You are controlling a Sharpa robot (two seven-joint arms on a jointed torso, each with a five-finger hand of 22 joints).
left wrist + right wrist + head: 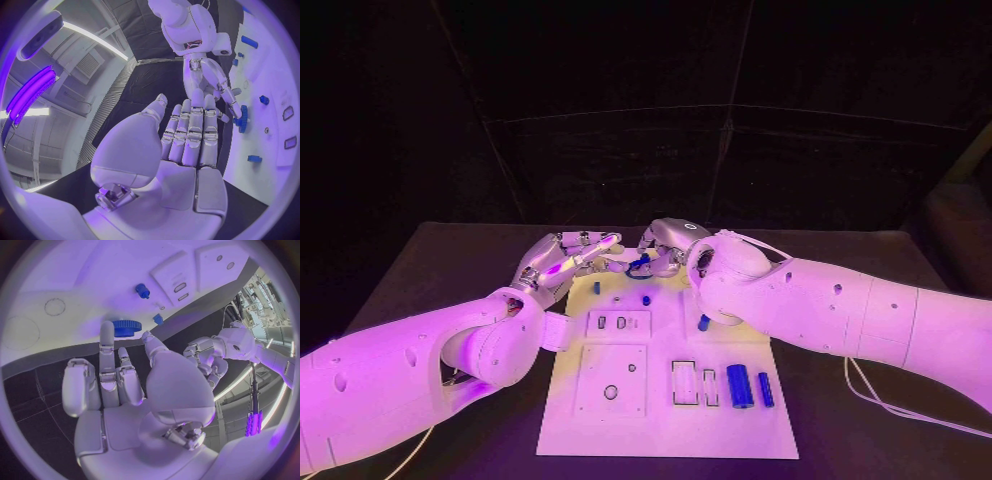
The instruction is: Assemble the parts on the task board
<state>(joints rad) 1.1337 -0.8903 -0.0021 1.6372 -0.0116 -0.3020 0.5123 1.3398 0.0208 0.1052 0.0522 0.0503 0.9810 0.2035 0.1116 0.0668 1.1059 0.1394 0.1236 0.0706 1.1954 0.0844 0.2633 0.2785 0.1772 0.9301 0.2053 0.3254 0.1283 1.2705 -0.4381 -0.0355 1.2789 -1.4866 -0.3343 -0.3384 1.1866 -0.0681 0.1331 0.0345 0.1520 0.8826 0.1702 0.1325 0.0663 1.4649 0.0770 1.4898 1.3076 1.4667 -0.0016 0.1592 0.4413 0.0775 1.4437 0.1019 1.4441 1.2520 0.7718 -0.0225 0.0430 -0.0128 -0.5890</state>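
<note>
Pinching blue gear [127,327], right hand [678,243] at task board [661,420] far edge; left hand [564,256] beside, fingers loosely apart, empty.

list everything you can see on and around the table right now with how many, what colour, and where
Task board: one, white, middle of the black table.
Blue gear: one, at the board's far edge, pinched by the right robot hand.
Blue cylinders: two, lying side by side on the board's near right part.
Small blue pegs: at least two, standing on the board's far part.
Table: one, black, under the board.
Left robot hand: one, silver, fingers apart and holding nothing, at the board's far left corner.
Right robot hand: one, silver, at the board's far edge.
</note>
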